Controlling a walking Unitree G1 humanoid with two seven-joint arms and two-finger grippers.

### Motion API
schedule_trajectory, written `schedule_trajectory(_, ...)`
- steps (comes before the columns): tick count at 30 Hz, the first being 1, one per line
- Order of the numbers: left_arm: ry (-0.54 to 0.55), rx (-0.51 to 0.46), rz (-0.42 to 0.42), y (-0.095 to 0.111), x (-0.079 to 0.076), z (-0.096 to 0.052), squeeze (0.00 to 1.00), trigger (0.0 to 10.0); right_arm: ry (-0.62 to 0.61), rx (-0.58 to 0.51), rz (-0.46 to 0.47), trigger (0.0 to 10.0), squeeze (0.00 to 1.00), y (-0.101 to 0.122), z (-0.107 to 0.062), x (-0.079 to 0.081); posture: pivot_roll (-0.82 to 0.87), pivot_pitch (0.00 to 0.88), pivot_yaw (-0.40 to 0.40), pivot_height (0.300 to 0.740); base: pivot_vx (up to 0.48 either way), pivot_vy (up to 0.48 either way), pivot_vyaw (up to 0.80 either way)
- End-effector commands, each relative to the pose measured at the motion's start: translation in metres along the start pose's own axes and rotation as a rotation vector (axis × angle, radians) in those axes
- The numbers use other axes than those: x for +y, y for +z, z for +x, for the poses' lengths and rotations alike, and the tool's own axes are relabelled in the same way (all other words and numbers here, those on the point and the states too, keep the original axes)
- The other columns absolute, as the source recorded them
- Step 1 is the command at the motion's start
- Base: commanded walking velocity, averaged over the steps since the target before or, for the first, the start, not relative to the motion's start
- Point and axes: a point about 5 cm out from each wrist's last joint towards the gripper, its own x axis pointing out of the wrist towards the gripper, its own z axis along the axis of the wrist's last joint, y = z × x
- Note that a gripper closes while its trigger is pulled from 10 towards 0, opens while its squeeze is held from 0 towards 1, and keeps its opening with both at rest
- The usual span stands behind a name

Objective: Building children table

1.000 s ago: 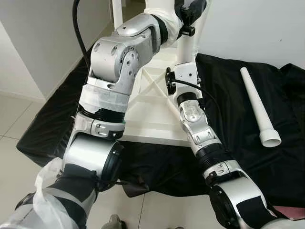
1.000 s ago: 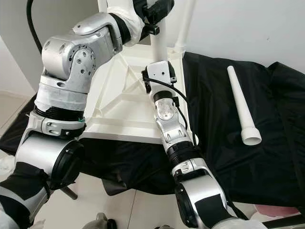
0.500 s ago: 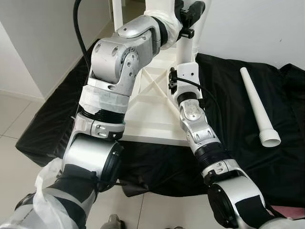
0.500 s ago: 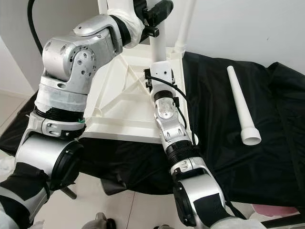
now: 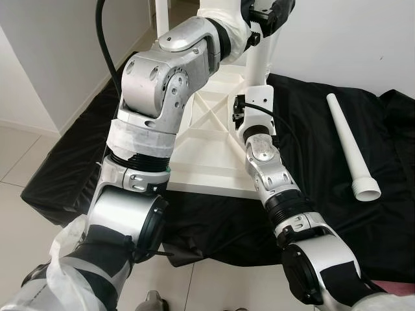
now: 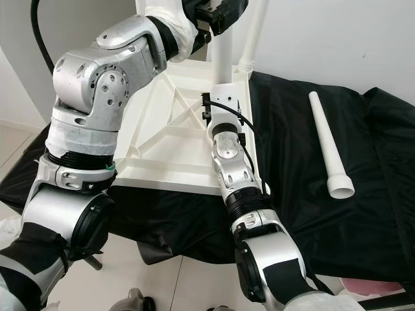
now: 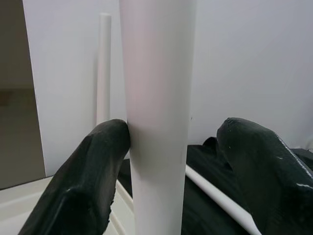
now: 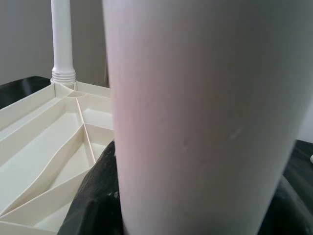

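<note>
The white table top (image 5: 207, 155) lies upside down on a black cloth (image 5: 311, 162). A white leg (image 5: 259, 61) stands upright at its near right corner. High on that leg is my left gripper (image 7: 171, 161), open: one finger (image 7: 93, 176) touches the leg (image 7: 156, 98), the other finger (image 7: 259, 161) stands off it. My right gripper (image 8: 195, 210) is low on the same leg (image 8: 195, 98), shut on it just above the table top, with black fingers (image 8: 95, 200) on both sides. A loose white leg (image 5: 350, 146) lies on the cloth to the right.
Two more legs stand upright at the far corners (image 6: 256, 32) (image 5: 159, 13). White walls close in behind and to the left. Pale floor tiles (image 5: 26, 149) run along the cloth's left and near edges.
My left gripper has slid a little higher up the standing leg. The right arm has hardly moved, its gripper only turning slightly.
</note>
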Motion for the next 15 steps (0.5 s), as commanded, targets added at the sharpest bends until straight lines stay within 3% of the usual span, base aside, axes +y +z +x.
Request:
schedule_trajectory(1,-0.072,-0.057,0.01,0.012,-0.009,0.003,0.0,10.0,-0.003,-0.012,0.008,10.0,0.0,0.005,0.002,0.001,0.08,0.007,-0.062,0.74,0.0,0.0,0.0)
schedule_trajectory(3,-0.071,-0.088,-0.012,0.017,-0.006,0.003,0.0,10.0,-0.001,-0.017,0.005,10.0,0.0,0.006,0.001,0.0,0.07,0.004,-0.06,0.74,0.0,0.0,0.0)
schedule_trajectory(5,-0.034,-0.163,-0.077,0.028,0.01,-0.002,0.0,10.0,-0.014,-0.013,0.02,10.0,0.0,0.006,0.001,-0.004,0.08,0.007,-0.062,0.74,0.0,0.0,0.0)
schedule_trajectory(8,-0.007,-0.177,-0.086,0.029,0.02,-0.007,0.0,10.0,-0.023,-0.009,0.031,10.0,0.0,0.005,0.0,-0.006,0.08,0.007,-0.064,0.74,0.0,0.0,0.0)
schedule_trajectory(10,0.068,-0.154,-0.068,0.02,0.037,-0.017,0.0,10.0,-0.032,-0.009,0.052,10.0,0.0,0.005,0.0,-0.011,0.09,0.004,-0.069,0.74,0.0,0.0,0.0)
schedule_trajectory(13,0.1,-0.136,-0.057,0.015,0.043,-0.02,0.0,10.0,-0.034,-0.012,0.058,10.0,0.0,0.006,-0.001,-0.013,0.1,0.003,-0.072,0.74,0.0,0.0,0.0)
schedule_trajectory(15,0.156,-0.091,-0.024,0.0,0.054,-0.033,0.0,10.0,-0.042,-0.014,0.096,10.0,0.0,0.006,-0.001,-0.018,0.1,0.0,-0.073,0.74,0.0,0.0,0.0)
